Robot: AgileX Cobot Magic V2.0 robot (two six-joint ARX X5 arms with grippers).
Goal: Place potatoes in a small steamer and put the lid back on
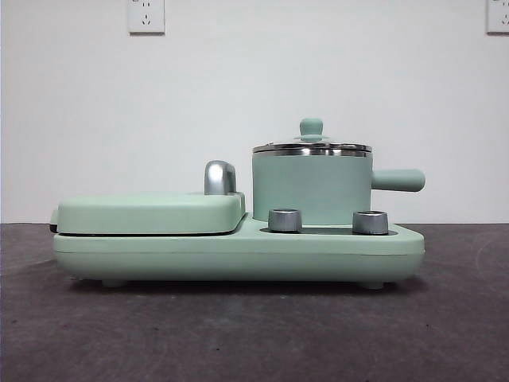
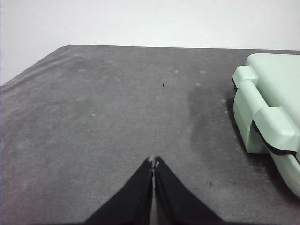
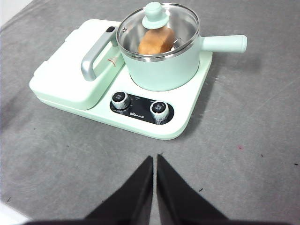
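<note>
Right gripper [image 3: 154, 158] closed, empty, near steamer [image 3: 161, 70]; left gripper [image 2: 153, 161] closed, idle. Potato [image 3: 156, 41] inside, lid [image 3: 157, 29] seated: confirm flush, stay clear.

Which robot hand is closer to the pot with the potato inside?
Probably right: the right gripper faces the small steamer; the left gripper sees only the griddle's end.

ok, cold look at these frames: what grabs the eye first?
The small steamer stands out first, on the right side of the mint-green cooker base, behind two knobs. Its glass lid is on, and the tan-orange potato shows through it. Both grippers, left and right, are empty with fingers shut, above the grey table, clear of the cooker.
</note>
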